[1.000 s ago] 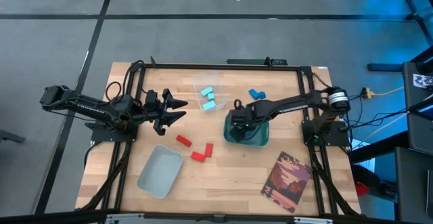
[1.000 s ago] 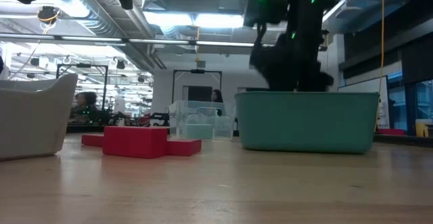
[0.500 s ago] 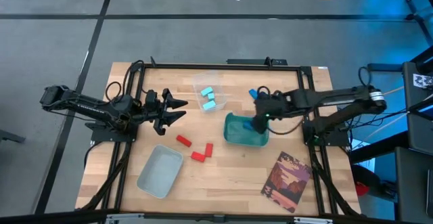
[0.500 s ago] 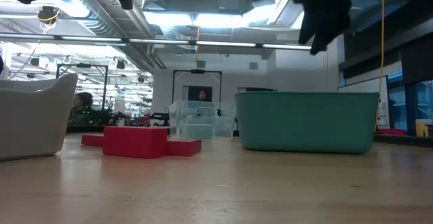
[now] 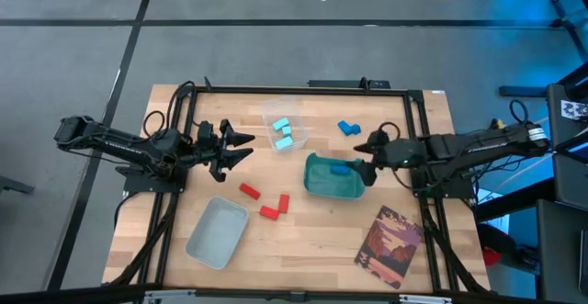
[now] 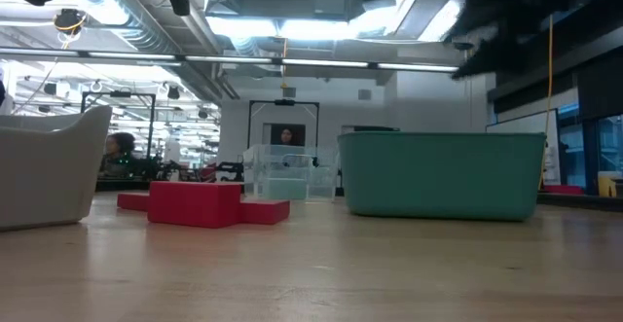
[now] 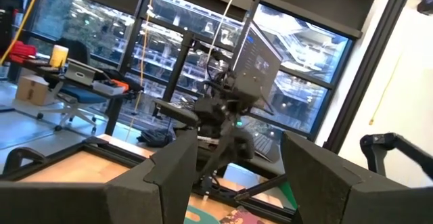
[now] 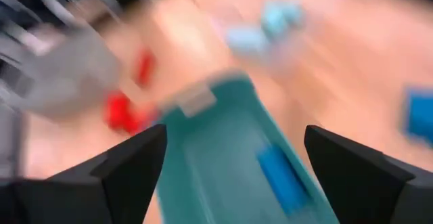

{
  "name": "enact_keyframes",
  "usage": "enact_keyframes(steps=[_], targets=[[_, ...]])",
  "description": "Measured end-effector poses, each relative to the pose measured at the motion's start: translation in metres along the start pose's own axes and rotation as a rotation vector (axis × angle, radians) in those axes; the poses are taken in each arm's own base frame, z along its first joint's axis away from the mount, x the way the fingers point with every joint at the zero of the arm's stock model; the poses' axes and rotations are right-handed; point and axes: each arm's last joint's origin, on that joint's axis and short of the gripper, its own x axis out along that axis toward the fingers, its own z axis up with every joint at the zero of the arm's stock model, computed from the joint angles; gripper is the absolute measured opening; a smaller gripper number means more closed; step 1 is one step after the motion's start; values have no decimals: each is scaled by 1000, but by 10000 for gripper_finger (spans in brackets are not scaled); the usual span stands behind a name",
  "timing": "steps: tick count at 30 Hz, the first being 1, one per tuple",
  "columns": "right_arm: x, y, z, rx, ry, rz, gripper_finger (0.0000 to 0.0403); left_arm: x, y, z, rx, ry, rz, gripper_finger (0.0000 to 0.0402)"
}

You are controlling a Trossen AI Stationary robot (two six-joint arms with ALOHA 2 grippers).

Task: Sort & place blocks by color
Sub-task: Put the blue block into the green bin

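Bare wood (image 5: 312, 240) between grey tray (image 5: 217, 233) and picture card (image 5: 390, 235), seemingly unobstructed.

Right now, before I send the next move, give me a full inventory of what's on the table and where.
Light cyan blocks: three, inside the clear container at the table's back middle.
Red blocks: three, loose on the wood in front of the clear container, between grey tray and teal bin.
Darker blue blocks: one lies in the teal bin; more lie loose behind the bin, count unclear.
Grey tray: one, front left, nothing visible in it.
Picture card: one, front right.
Left gripper: jaws open, waiting at the left, holding nothing.
Right gripper: jaws open, holding nothing, at the bin's right edge.
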Motion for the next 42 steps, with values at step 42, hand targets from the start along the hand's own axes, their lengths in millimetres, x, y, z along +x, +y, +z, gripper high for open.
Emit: enact_keyframes(steps=[42], targets=[[33,-40,86,18,-26,-370,340,0,0,0,0,-3,11,206]])
